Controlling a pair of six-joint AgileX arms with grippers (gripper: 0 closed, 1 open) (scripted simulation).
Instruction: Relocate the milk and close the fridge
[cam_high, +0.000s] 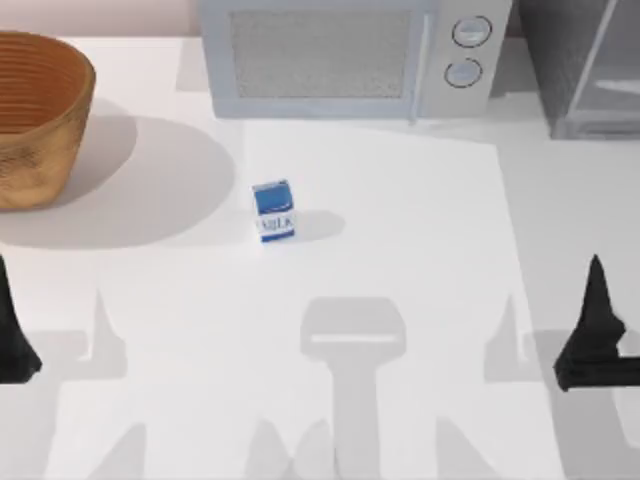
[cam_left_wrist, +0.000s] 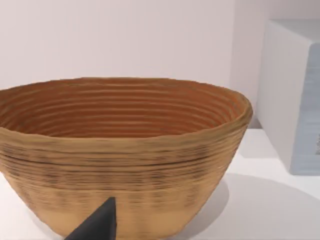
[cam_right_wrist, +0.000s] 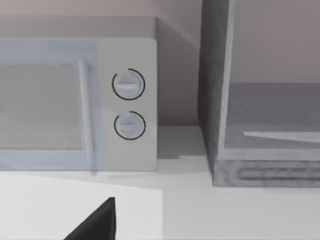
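Note:
The milk (cam_high: 273, 211) is a small blue-and-white carton standing upright on the white mat near the table's middle, in front of the microwave. The fridge (cam_high: 580, 70) is a grey cabinet at the back right corner; its dark speckled wall (cam_right_wrist: 215, 100) and its inside floor show in the right wrist view. My left gripper (cam_high: 8, 330) hangs at the table's left edge, far from the carton. My right gripper (cam_high: 597, 310) hangs at the right edge, in front of the fridge and well short of it. Neither holds anything.
A woven brown basket (cam_high: 35, 110) stands at the back left, close ahead of my left wrist camera (cam_left_wrist: 125, 150). A light grey microwave (cam_high: 350, 55) with two round knobs (cam_right_wrist: 129, 104) lines the back edge, left of the fridge.

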